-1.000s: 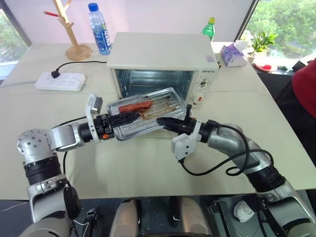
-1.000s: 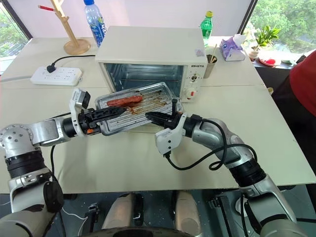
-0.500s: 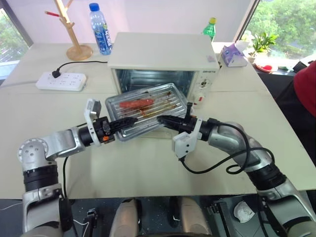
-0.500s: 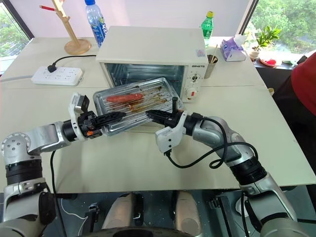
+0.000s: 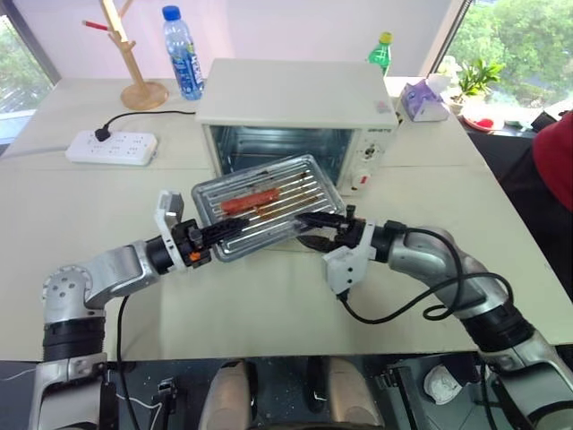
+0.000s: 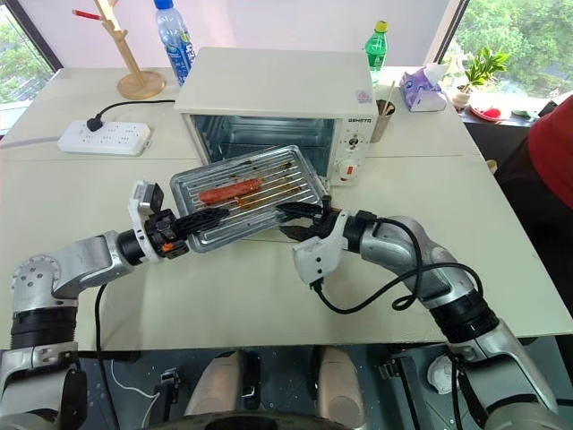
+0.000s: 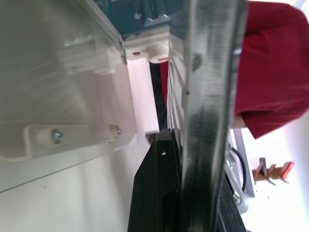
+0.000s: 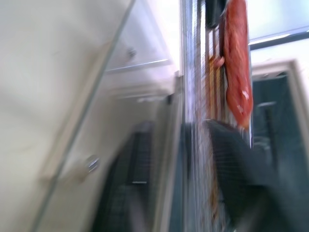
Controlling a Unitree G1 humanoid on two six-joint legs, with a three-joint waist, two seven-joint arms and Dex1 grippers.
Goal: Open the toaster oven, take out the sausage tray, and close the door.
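The cream-white toaster oven (image 5: pixel 295 94) stands at mid-table with its cavity open. Its glass door (image 7: pixel 58 72) lies folded down in front, mostly hidden under the tray. The silver sausage tray (image 5: pixel 269 231) hangs tilted in the air before the opening, with a reddish-brown sausage (image 5: pixel 246 202) on its wire rack. My left gripper (image 5: pixel 235 228) is shut on the tray's near left rim. My right gripper (image 5: pixel 312 229) is at the tray's near right corner, its fingers spread apart on either side of the rim.
Behind the oven stand a water bottle (image 5: pixel 182 54), a green bottle (image 5: pixel 380 49) and a wooden stand (image 5: pixel 134 63). A power strip (image 5: pixel 112 146) lies at the left, a tissue box (image 5: pixel 421 98) at the right. A person in red (image 5: pixel 553 152) is at the right edge.
My left gripper has closed on the tray's left rim. My right gripper, shut on the tray before, has opened. The tray has tilted more steeply.
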